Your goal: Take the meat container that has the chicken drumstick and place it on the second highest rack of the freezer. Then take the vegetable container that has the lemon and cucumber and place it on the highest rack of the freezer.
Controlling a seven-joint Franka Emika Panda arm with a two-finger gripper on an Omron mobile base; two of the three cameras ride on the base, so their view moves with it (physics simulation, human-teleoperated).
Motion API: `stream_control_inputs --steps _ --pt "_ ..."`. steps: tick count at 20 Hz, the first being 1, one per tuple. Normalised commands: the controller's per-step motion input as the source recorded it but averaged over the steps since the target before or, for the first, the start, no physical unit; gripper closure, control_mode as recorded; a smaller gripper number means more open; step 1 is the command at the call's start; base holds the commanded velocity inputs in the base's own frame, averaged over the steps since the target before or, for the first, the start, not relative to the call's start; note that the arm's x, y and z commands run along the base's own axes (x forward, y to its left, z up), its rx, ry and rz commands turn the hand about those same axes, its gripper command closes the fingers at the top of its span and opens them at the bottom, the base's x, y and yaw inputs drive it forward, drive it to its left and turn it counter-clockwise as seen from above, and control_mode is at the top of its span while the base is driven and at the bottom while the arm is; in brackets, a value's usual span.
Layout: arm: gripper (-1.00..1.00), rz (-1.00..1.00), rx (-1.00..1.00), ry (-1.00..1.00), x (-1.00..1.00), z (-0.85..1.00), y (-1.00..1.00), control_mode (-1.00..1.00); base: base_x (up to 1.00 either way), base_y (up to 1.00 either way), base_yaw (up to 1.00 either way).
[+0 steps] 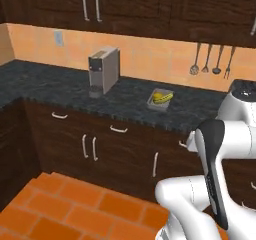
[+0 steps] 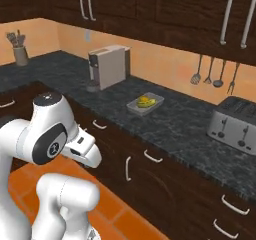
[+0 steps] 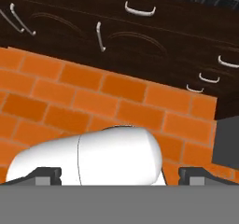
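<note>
1. The landmark is the coffee machine [image 1: 103,70], a grey and silver box standing upright on the dark speckled counter [image 1: 45,84] against the orange tiled wall. In the right base view a holder of utensils [image 2: 19,49] stands far to its left, at the counter's far corner.
2. To the right of the coffee machine, well apart from it and nearer the counter's front edge, lies the vegetable container [image 1: 160,100], a shallow clear tray flat on the counter.
3. Inside it the yellow-green cucumber [image 1: 164,98] lies beside the lemon [image 2: 143,100]; the two touch or nearly touch.
4. Further right of the coffee machine, four kitchen tools [image 1: 210,60] hang on the wall, and below them a silver toaster [image 2: 236,124] stands on the counter.
5. Below the coffee machine run dark wooden cabinets with pale handles [image 1: 88,147], and an orange brick-pattern floor [image 1: 75,209] spreads before them.
6. The gripper [image 3: 120,175] shows in the hand view, pointed down at the floor and cabinet fronts; its two dark fingertips [image 3: 45,175] stand wide apart at the lower corners, with nothing between them.
</note>
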Motion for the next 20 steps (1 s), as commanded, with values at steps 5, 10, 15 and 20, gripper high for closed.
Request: stream_control_inputs --steps 5,10,15,20 --pt "-1.00 0.00 0.00 0.00 0.00 0.00 0.00 1.00 1.00 0.90 -0.50" --pt "-1.00 0.00 0.00 0.00 0.00 0.00 0.00 1.00 0.99 0.61 -0.63" --pt "-1.00 0.00 0.00 0.00 0.00 0.00 0.00 1.00 1.00 0.40 -0.48" --pt "-1.00 0.00 0.00 0.00 0.00 0.00 0.00 1.00 0.78 0.05 -0.26"
